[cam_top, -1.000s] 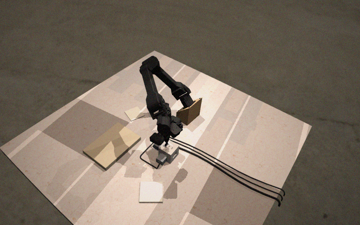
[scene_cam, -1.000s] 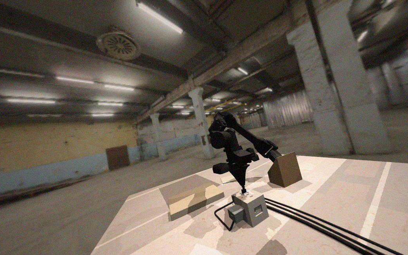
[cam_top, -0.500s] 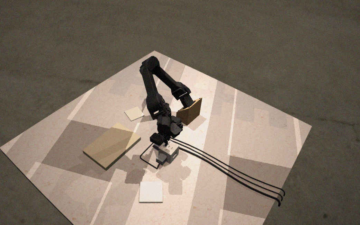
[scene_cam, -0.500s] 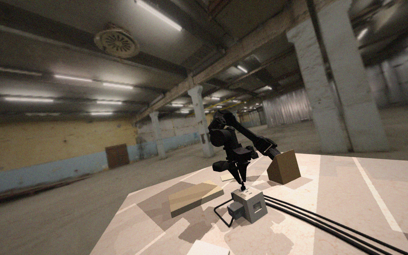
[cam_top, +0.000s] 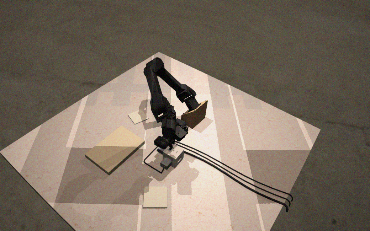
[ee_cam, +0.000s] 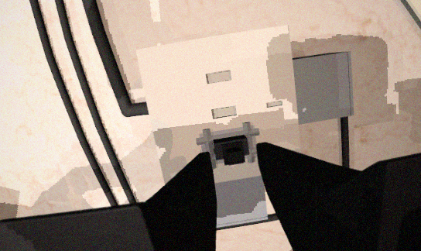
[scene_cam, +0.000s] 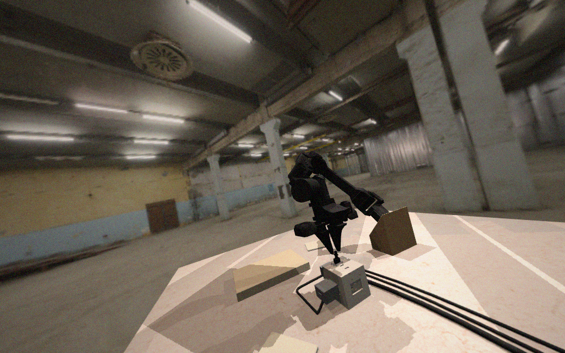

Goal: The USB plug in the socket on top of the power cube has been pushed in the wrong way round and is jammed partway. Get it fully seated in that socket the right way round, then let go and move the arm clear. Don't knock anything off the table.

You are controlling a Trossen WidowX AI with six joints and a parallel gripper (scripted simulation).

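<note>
The power cube is a pale box standing on the table, with open slots in its top. The small black USB plug stands upright in the top socket, inside a small grey frame. My gripper is open. In the wrist view its black fingers stand either side of the plug with a gap at each side, and the tips are just above the cube. How deep the plug sits and which way round it is cannot be told. The arm mostly hides the plug in the top view.
A grey adapter with a looped cord sticks out of the cube's side. Another grey block is at the near side. Black cables run right. A tan board, pale tiles and a brown wedge stand around.
</note>
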